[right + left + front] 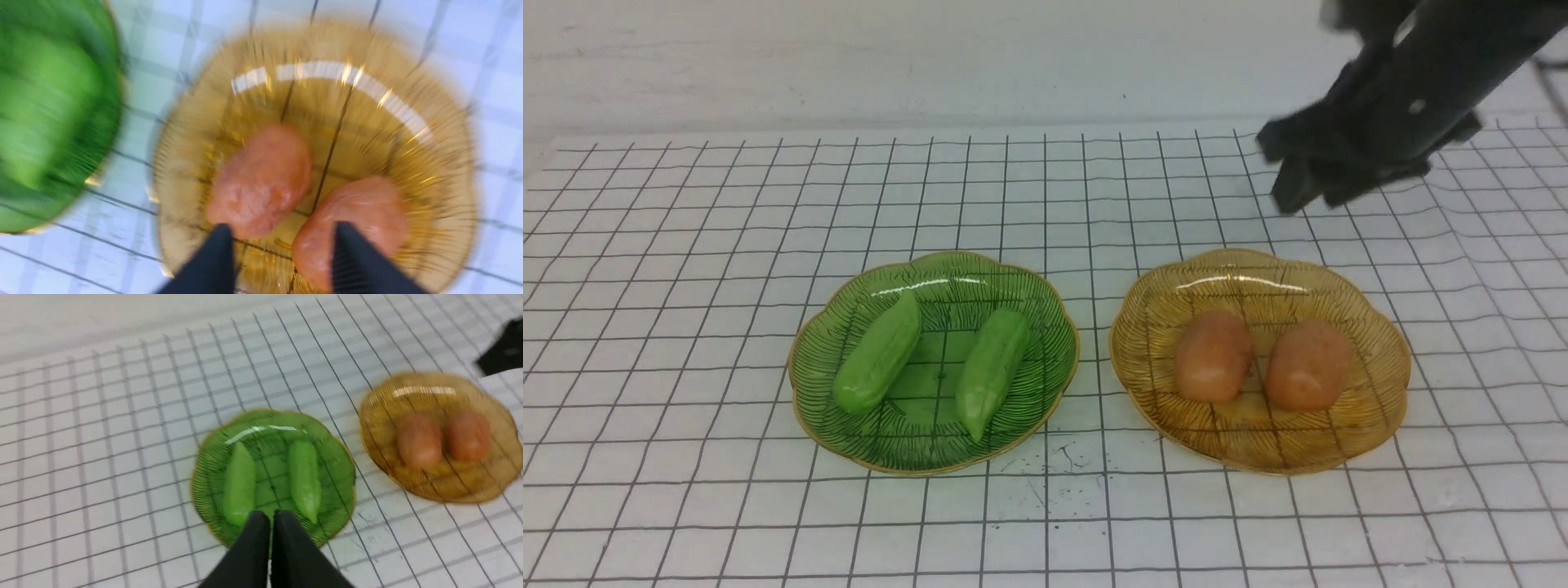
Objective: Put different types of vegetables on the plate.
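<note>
Two plates sit side by side, apart, on a white table marked with a black grid. The green plate on the left holds both cucumbers: the left cucumber and the right cucumber lie slanted, not touching. The amber plate on the right holds the left potato and the right potato, close together.

The right gripper hangs above the amber plate with its fingers half open and nothing between them. That view is blurred, so its height over the potatoes is hard to judge. The left gripper has its fingers pressed together, empty, high up and short of the green plate.
</note>
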Robot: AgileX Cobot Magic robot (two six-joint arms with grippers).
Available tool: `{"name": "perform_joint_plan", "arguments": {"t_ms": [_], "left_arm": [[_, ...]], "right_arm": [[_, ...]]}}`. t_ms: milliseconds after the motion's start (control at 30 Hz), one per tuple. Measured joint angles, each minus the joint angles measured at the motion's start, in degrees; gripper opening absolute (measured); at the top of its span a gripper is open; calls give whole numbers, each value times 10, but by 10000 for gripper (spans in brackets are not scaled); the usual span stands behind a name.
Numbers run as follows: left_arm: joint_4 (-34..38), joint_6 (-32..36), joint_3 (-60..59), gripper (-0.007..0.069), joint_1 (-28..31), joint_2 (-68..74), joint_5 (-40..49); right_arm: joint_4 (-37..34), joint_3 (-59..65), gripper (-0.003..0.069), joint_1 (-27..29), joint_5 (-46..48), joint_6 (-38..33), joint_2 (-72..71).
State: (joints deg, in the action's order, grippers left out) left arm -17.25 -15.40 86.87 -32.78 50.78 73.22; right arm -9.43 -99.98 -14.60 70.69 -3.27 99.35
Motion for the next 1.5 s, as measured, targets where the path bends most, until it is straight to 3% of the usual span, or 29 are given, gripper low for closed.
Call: {"name": "perform_joint_plan", "arguments": {"t_ms": [33,67,167,333,567,700,800,1000,1500], "left_arm": [[-17,-7,-7,-8,0,-35,1],[-28,-12,-13,-8,0,-58,1],[-55,-28,-39,-8,0,-146,1],[-62,-33,-96,-8,0,-234,4],[-60,-33,-196,-8,0,-262,-15],[-60,-33,-254,-8,0,-261,-84],[-57,-33,-283,-8,0,-261,-135],[-41,-33,-330,-8,0,-256,-214],[-30,-33,-342,-8,0,-254,-227]], "right_arm": [[3,0,153,0,3,10,-69],[4,0,101,0,4,14,-108],[5,0,13,0,6,28,-217],[7,68,-13,0,-90,28,-407],[9,390,-13,0,-381,29,-742],[9,573,-13,0,-540,33,-895],[8,648,-13,0,-603,33,-973],[8,710,-13,0,-641,33,-1004],[9,713,-13,0,-625,33,-1004]]}}
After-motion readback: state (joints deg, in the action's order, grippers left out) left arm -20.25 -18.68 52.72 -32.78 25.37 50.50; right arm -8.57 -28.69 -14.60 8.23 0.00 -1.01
